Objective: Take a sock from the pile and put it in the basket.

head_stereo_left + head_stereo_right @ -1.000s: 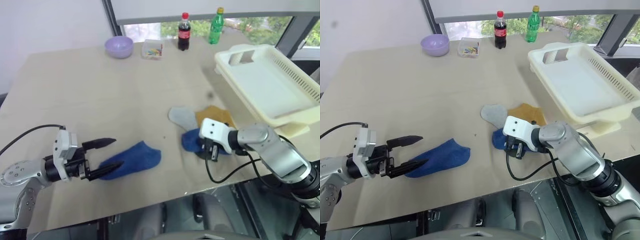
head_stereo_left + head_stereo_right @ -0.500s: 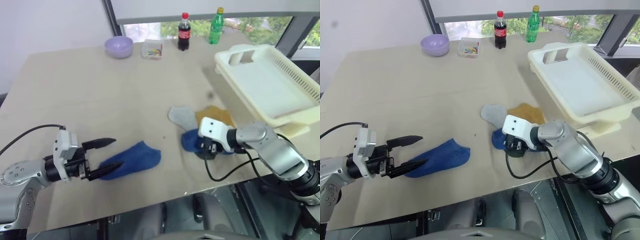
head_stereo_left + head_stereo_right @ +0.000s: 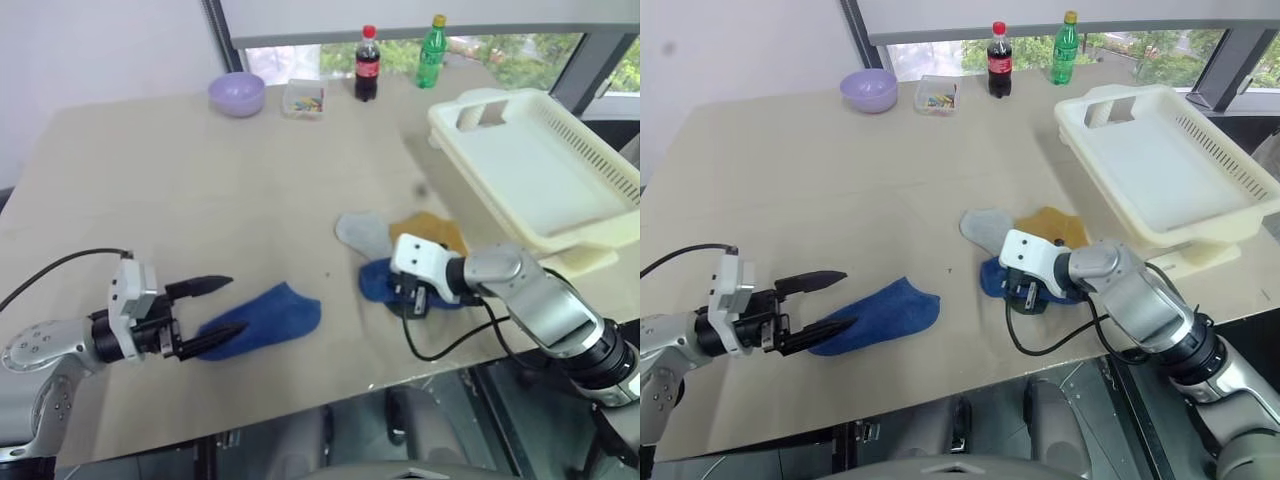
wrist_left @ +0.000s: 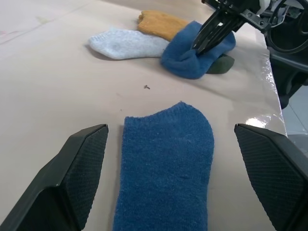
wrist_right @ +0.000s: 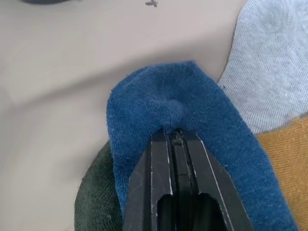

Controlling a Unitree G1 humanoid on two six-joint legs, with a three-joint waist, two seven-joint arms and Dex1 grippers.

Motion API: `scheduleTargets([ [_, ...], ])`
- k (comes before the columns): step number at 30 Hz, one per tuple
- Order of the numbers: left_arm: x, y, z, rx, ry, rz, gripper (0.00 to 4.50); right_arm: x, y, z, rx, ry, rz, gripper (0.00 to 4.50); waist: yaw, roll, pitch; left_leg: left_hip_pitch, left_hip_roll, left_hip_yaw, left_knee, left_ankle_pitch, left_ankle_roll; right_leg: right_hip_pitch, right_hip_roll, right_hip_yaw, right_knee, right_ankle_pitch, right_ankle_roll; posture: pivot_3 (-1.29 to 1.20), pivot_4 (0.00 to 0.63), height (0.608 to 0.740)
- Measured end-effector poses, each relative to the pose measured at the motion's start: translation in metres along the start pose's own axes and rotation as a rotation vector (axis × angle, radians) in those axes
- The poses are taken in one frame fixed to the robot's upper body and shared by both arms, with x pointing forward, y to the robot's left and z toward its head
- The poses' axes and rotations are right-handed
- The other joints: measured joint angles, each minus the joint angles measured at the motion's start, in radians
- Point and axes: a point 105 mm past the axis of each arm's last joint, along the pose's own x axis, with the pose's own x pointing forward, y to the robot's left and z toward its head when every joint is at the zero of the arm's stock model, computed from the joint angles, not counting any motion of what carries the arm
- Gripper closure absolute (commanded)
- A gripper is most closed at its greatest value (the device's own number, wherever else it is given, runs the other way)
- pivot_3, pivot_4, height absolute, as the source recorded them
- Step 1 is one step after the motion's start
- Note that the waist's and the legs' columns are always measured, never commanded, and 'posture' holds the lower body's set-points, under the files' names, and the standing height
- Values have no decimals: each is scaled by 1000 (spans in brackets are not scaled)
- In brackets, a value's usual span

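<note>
Socks lie heaped near the table's front edge, just in front of the basket [image 3: 560, 170]: the pile [image 3: 405, 255] has a pale grey sock [image 3: 362, 234], a mustard one [image 3: 432, 229], a dark green one [image 5: 94, 192] at the bottom and a royal blue sock [image 5: 183, 110] on top. The right gripper [image 5: 175, 139] is down on that blue sock, its two black fingers pressed together with a small pucker of the knit caught at the tips, so it looks like a thin pinch rather than a deep hold. A second blue sock [image 3: 262, 317] lies flat and well apart from the heap, toward the left, and the left gripper [image 3: 215, 310] hovers over its near end with the jaws spread as wide as they go, holding nothing. The cream basket sits empty on the right side of the table [image 3: 150, 180]; a lilac bowl [image 3: 237, 93], a small clear box [image 3: 304, 99] and two bottles [image 3: 398, 58] stand at the far edge. My worry is the grip: with so little fabric between the tips, the sock could slip free on the lift, or its drape could drag the green sock beneath it toward the table edge.
</note>
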Motion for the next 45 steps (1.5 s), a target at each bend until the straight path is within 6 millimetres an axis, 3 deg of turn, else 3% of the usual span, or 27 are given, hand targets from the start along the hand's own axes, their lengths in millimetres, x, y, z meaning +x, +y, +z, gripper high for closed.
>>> scheduleTargets([
  [10,3,0,-2,8,11,-10,0,19,-34,30,-24,-62,-75,4453,-3,0,0,0,0,1,0,0,0,0,1,0,0,1,-1,0,150,732],
  [16,4,-3,-5,1,6,-5,0,54,-43,51,-53,-109,-39,4453,-7,0,0,0,0,1,0,0,0,0,1,0,1,4,-6,0,150,732],
  [23,1,-3,-9,-9,12,13,0,97,-37,84,-133,-163,34,4453,-9,1,0,0,0,0,0,0,0,0,1,0,1,4,-6,0,150,732],
  [30,-3,-3,-11,-11,17,39,0,129,-11,135,-285,-288,112,4453,-10,1,1,0,0,-2,-1,0,-1,-1,1,0,1,4,-7,0,150,732],
  [34,-6,2,-6,13,9,71,0,134,5,163,-411,-385,144,3218,-6,5,3,-1,0,-3,-1,1,-2,-3,1,0,2,4,-8,0,150,732],
  [39,-19,16,-12,28,36,163,0,136,5,158,-433,-394,157,810,-11,5,3,-1,0,-2,-1,1,-3,-3,1,1,2,4,-7,0,150,732],
  [41,-23,23,-14,54,51,201,0,134,5,162,-449,-423,155,52,-11,5,3,-1,0,-2,-2,1,-4,-4,2,1,3,3,-8,0,150,732],
  [45,-30,38,-17,104,70,290,0,121,7,183,-478,-499,147,52,-10,2,1,-2,0,-1,-2,1,-6,-9,1,1,12,2,-9,0,150,732],
])
